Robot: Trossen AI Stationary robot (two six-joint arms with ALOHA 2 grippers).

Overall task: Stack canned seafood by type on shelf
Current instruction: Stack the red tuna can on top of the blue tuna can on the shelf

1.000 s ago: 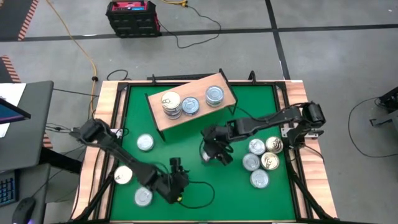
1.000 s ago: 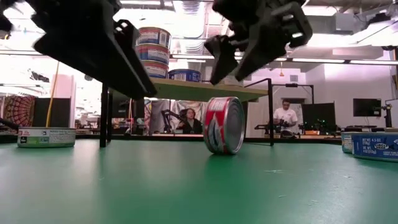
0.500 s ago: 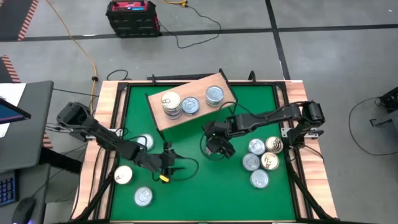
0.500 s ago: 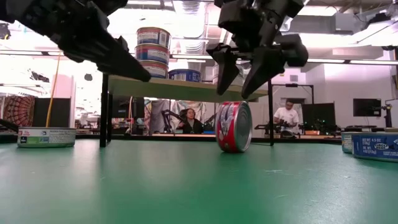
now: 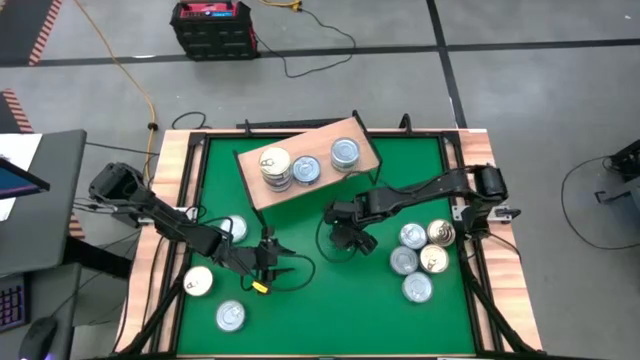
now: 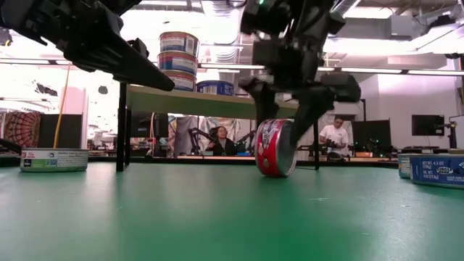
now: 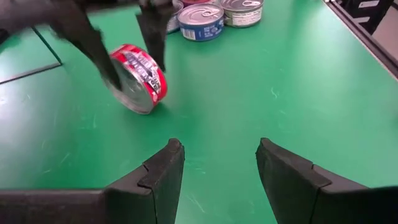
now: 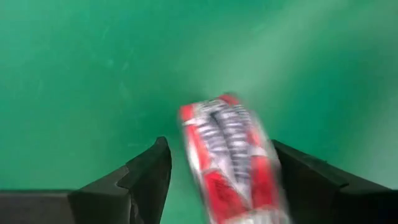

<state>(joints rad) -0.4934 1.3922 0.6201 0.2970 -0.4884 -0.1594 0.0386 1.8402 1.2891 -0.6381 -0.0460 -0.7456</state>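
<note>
On the left side of the green table [image 5: 300, 320], three tins wait unsorted: one near the left edge [image 5: 233, 229], a cream-topped one [image 5: 198, 282] and one toward the front [image 5: 230, 317]. The left gripper [image 5: 281, 267] hovers low just right of them, its fingers partly spread and holding nothing; its wrist view shows only bare table between them.

Behind, the shelf [image 5: 262, 193] already carries a stack of tins [image 5: 275, 166], a blue-labelled tin [image 5: 306, 169] beside it and another tin [image 5: 344, 152] to the right, so the sorting is roughly a third done.

At mid-table, the right gripper [image 6: 284, 109] comes down over a red tin [image 6: 275, 148] standing on its edge. Its fingers straddle the tin, spread wide; they do not look clamped on it yet. That pickup appears to be the step in hand.

Farther right lies a cluster of five more tins [image 5: 420, 257]. By my count about nine tins are still off the shelf, so most of the work remains.
</note>
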